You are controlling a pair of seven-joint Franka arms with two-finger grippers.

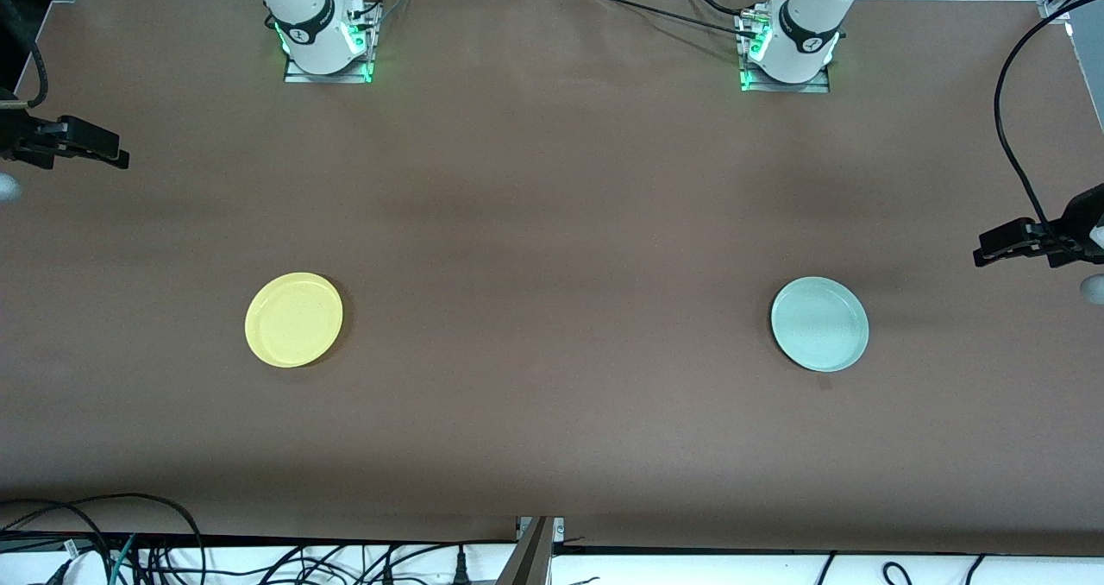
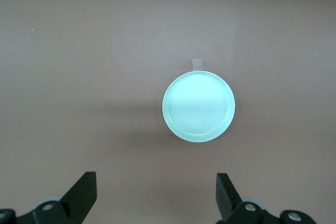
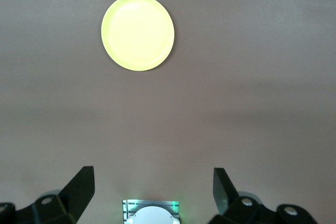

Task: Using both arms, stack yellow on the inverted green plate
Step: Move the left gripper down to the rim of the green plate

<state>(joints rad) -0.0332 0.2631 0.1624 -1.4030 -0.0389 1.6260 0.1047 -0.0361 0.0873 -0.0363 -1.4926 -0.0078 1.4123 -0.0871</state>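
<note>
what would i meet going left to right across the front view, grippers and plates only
right gripper, open, up at the right arm's end of the table → round bright-yellow plastic plate → round pale mint-green plastic plate → left gripper, open, up at the left arm's end

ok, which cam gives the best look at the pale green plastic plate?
Left wrist view: the round pale mint-green plastic plate sits near centre, seen straight down, whole rim and concentric rings in its face clear. Front view shows it smaller, at an angle, toward the left arm's end of the table. Right wrist view doesn't show it at all.
</note>
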